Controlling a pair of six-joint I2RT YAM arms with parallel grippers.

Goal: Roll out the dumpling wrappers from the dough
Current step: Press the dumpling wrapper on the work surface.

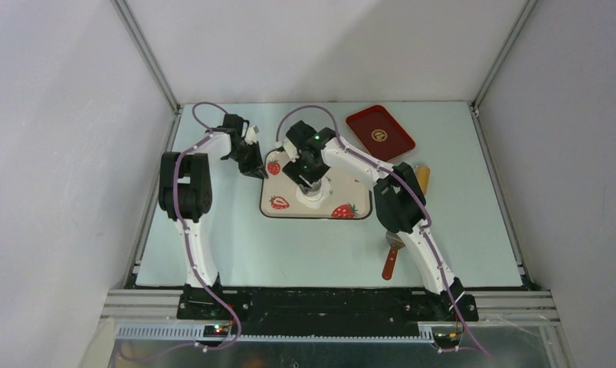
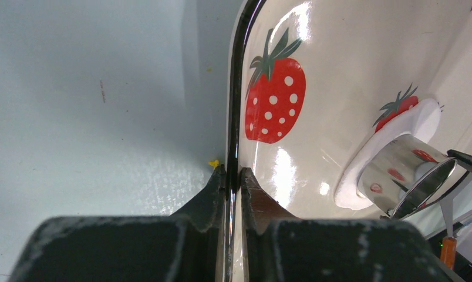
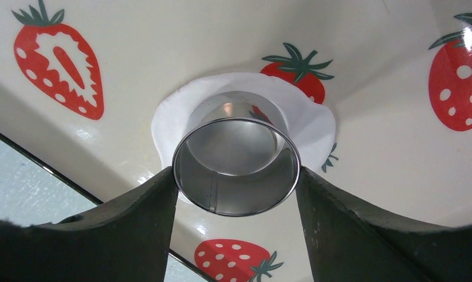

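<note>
A cream tray with printed strawberries (image 1: 286, 188) lies mid-table. A thin flat white dumpling wrapper (image 1: 314, 202) lies on it. My right gripper (image 1: 311, 186) is closing on a small silvery round cup (image 3: 236, 167), one finger on each side, and the cup stands upright on the wrapper (image 3: 316, 120). My left gripper (image 1: 253, 167) is shut on the tray's black left rim (image 2: 233, 117), with its fingertips (image 2: 219, 179) pinching the edge. The cup (image 2: 407, 176) and the wrapper (image 2: 424, 120) also show in the left wrist view. No lump of dough is in view.
A dark red tray (image 1: 379, 132) lies at the back right. A wooden piece (image 1: 422, 178) and a tool with a red-brown handle (image 1: 391, 259) lie right of the strawberry tray, beside my right arm. Grey walls close in the table.
</note>
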